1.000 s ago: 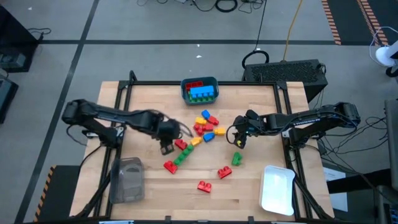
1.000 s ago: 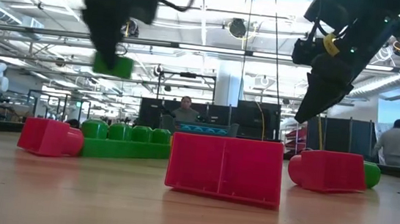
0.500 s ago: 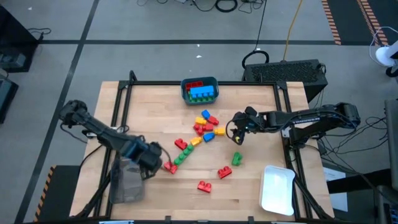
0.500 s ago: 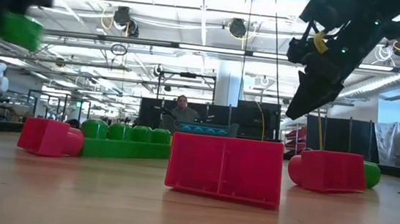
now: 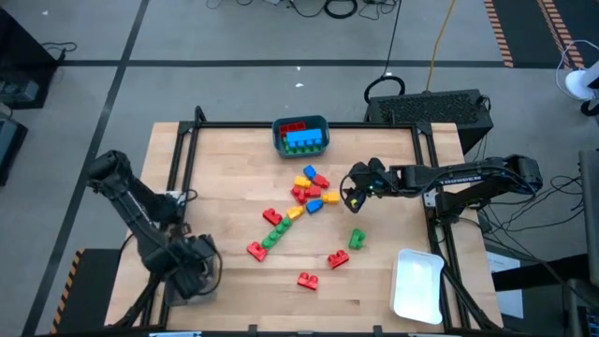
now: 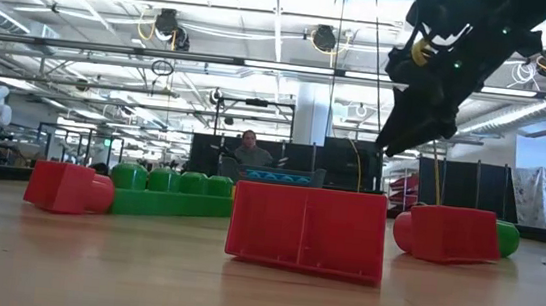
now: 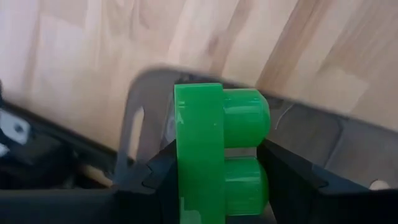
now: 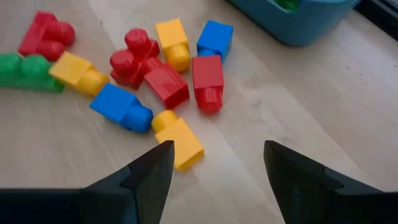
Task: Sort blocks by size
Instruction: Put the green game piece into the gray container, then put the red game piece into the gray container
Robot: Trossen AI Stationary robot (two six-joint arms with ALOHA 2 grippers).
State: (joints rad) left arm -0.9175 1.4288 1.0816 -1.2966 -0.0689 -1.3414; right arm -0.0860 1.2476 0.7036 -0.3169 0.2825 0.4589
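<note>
Over the clear grey plastic bin (image 7: 149, 99) at the front left corner of the pale wooden desk (image 5: 225, 154), the left gripper (image 5: 192, 267) has its jaws closed on a small green studded plastic brick (image 7: 214, 152), two studs showing between the dark fingers (image 7: 289, 180). Out past the middle of the desk, the right gripper (image 5: 354, 195) hangs with jaws spread and nothing between them, just beside a cluster of small red, yellow and blue bricks (image 5: 312, 189); the nearest to it is a yellow brick (image 8: 179, 140). Nearer the front lie a long green brick (image 5: 272, 236) with a red brick (image 5: 255, 250) at its end, another red brick (image 5: 307, 279), and a red and green pair (image 5: 347, 248) well apart from the rest. A teal plastic bin (image 5: 300, 136) at the back edge holds blue and red bricks. A white plastic tray (image 5: 416, 284) sits at the front right corner
</note>
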